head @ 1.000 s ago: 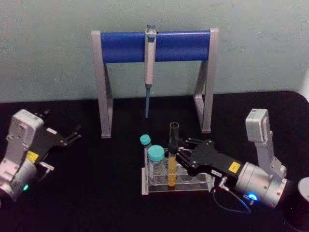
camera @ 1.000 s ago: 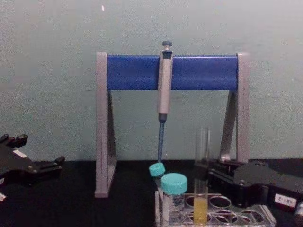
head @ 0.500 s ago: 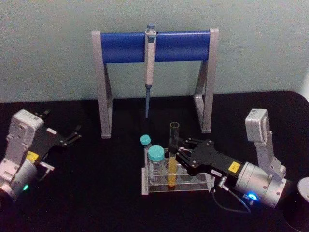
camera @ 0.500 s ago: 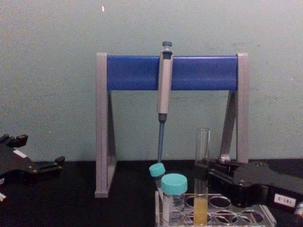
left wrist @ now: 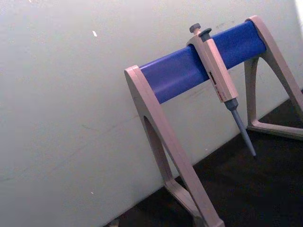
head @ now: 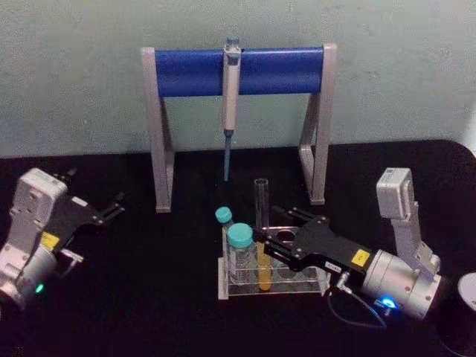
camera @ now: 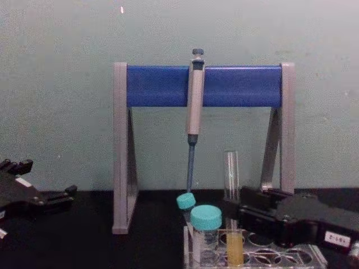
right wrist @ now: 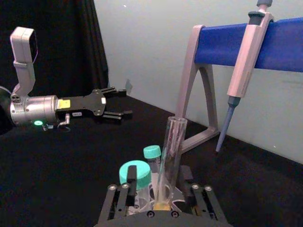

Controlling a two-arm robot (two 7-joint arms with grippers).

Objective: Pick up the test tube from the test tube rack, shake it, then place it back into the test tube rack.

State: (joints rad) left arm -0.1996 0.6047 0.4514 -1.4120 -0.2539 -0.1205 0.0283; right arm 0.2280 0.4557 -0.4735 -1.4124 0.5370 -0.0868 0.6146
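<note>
Right gripper (head: 262,244) low over the test tube rack (head: 271,286), reaching in from worktop's right, fingers opening around the test tube (head: 261,223), left gripper (head: 117,204) parked near worktop's left edge, fingers apart.

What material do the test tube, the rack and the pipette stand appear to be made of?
The test tube looks like clear glass or plastic: the wall shows through its empty upper part. The rack seems clear, glossy plastic, since the table shows through its walls. The pipette stand has matte grey legs and a smooth blue bar, probably plastic or painted metal.
</note>
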